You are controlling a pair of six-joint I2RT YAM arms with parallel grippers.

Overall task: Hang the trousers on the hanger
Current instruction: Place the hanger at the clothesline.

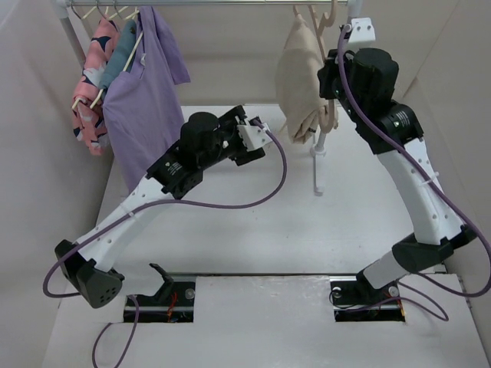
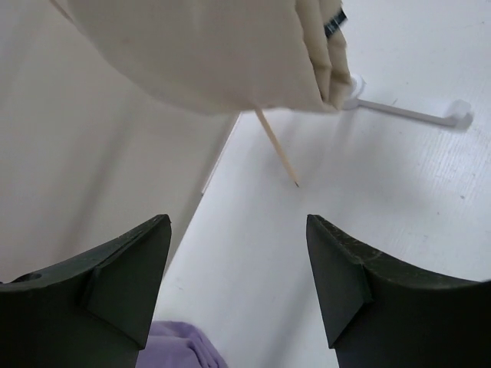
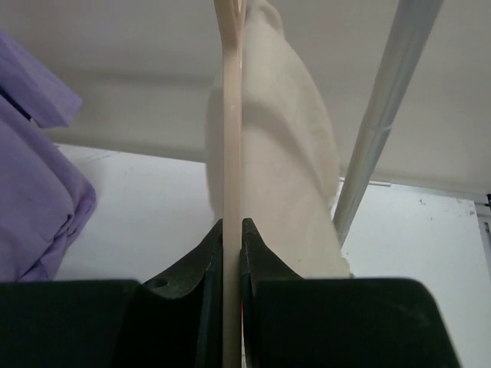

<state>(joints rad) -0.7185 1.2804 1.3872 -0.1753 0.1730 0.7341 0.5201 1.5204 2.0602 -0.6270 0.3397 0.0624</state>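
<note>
The right tool [image 3: 232, 226] is clenched on the thin pale beige-pink clothes hanger [image 3: 232, 115]. Its two dark fingers press the narrow frame from both sides. This grip seems meant to move the hanger with the cloth already on it.

The large cream-beige wrinkled cloth trousers [image 1: 299, 77] hang bunched on that hanger, above the far right part of the white surface [image 1: 230, 245], close to its far edge. They fall just beside the upright grey pole [image 3: 383, 115] of the clothes rack. The hanger's hook reaches up to the metal rail [image 1: 230, 3], but I cannot tell whether it rests on the rail.

The left tool [image 2: 238, 222] is released, its fingers spread with nothing between them. It hovers just below and to the left of the trousers' lower fold, apart from the cloth. From this the draping looks largely done, with the left arm free to tidy or withdraw.

No box, bin or basket is in view. The only carriers are the hangers, one bearing the trousers, and the rail. At the rail's far left end a purple cloth shirt [image 1: 142, 100] and a pink patterned garment [image 1: 90, 84] hang on light wooden hangers [image 1: 123, 65], well apart from the trousers. The rack's white foot [image 2: 406, 111] lies on the surface under the trousers.
</note>
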